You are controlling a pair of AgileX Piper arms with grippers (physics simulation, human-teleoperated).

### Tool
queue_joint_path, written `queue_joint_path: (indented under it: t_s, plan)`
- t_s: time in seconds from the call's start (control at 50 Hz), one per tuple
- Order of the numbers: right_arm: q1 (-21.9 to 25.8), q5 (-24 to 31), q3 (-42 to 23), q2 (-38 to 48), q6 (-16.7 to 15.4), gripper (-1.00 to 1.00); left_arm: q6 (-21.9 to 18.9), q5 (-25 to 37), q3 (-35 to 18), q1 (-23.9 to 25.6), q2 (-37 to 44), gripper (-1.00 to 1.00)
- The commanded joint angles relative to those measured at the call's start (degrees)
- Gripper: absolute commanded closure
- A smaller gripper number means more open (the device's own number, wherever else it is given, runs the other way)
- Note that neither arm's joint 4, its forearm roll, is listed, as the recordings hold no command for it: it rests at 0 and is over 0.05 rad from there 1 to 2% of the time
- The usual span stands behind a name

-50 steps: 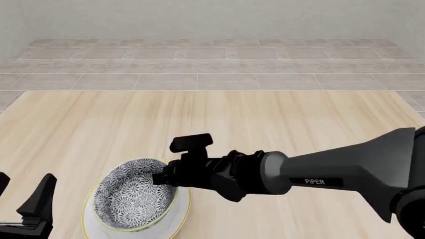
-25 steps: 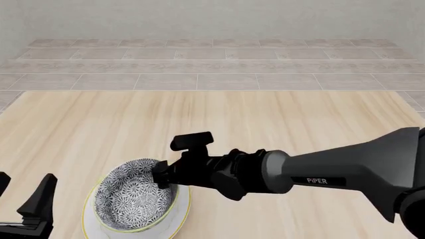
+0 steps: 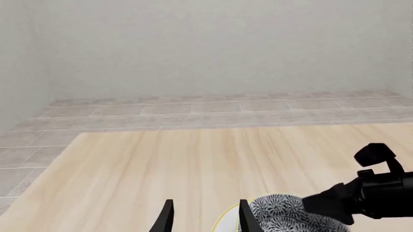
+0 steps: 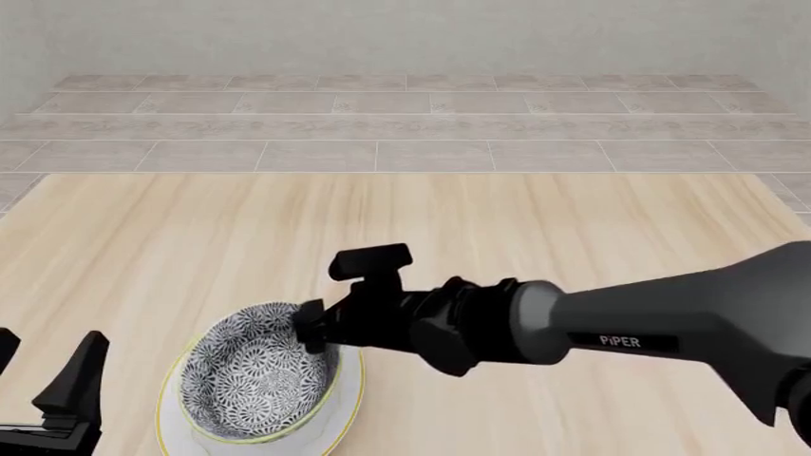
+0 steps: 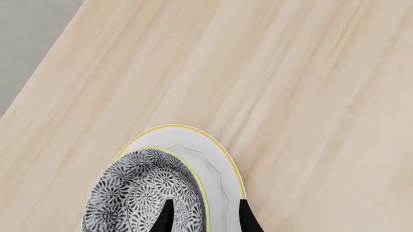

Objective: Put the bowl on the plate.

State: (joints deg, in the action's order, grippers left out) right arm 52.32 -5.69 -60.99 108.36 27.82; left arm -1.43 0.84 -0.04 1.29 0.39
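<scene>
So, left wrist view first: the left arm's black two-finger claw [image 3: 203, 216] shows only as two finger tips standing apart with bare wood between them, so it's open and holding nothing. Just past one tip sits the deep round bowl with the black-and-white floral pattern [image 3: 284, 212], with a sliver of the flat white yellow-rimmed plate [image 3: 226, 220] beside it. The right arm's dark wrist cuts across the bowl's far side.

Front view: bowl [image 4: 247, 375] is sitting on the plate [image 4: 345, 413] close to the near edge of the light wooden table [image 4: 507, 228], left of the middle. The right arm's black claw [image 4: 308, 328] reaches in from the right edge side and sits at the bowl's right-hand rim. Left claw [image 4: 51, 394] is parked by the near left corner, apart from the plate.

Right wrist view: looking straight down the right claw [image 5: 203, 215], one finger is over the inside of the bowl [image 5: 139, 193] and the other over the plate [image 5: 216, 159] outside it, so the rim wall runs between them. Wide gap, so the pads aren't pinching the wall and have let go.

My read: the bowl lies dead ahead between those fingers, so the right arm is the one that matters, and what's left looks like lifting straight up off the rim
</scene>
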Motion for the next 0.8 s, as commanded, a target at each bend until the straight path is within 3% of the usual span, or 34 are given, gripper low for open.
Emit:
queue_joint_path:
  t_s: [0.02,0.52,0.58,0.8]
  plan:
    - [-0.4,0.4,0.2,-1.1,-0.5,-1.0,0.0,-0.1,0.0,0.0,0.1,-1.0]
    - [-1.9,0.8,2.8,-6.6,-1.7,-1.0,-0.4,0.1,0.0,0.5,-0.2,-1.0]
    - [-3.6,1.3,3.0,-8.0,-3.7,-1.0,-0.4,0.2,0.0,0.6,-0.4,-1.0]
    - [-4.7,0.6,4.9,-10.4,-4.0,-1.0,-0.7,0.1,0.0,1.0,-0.4,-1.0]
